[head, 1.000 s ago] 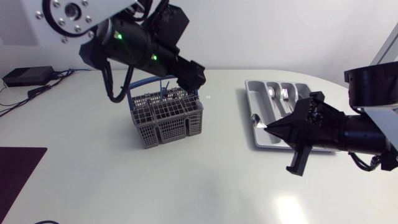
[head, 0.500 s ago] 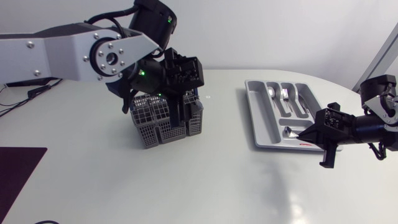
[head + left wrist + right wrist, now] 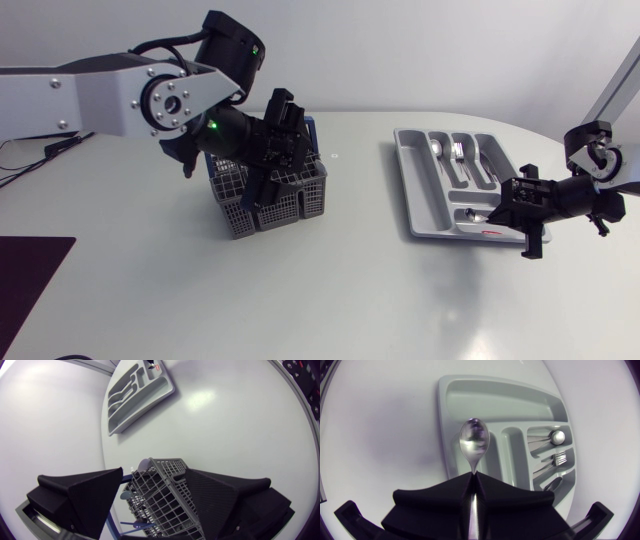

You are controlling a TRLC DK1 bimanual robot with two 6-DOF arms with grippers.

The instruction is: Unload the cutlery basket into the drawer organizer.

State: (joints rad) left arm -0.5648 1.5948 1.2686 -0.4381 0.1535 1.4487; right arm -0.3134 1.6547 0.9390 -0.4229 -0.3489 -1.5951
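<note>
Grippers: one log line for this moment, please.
left gripper open, straddling basket | right gripper shut on spoon over organizer

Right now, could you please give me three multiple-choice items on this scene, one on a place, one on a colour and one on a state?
1. Where is the left end effector?
A. Above the cutlery basket
B. Lying flat at the table's near edge
C. Touching the right arm

2. What colour is the basket's handle?
A. Red
B. Yellow
C. Blue

3. What state is the right end effector in?
A. Open and empty
B. Shut on a spoon
C. Shut on a fork

Answers:
1. A: the left wrist view shows the basket's grid between its spread fingers.
2. C: a blue bar runs beside the grey mesh.
3. B: the right wrist view shows the spoon's handle pinched between both fingers, with the bowl ahead of them.
</note>
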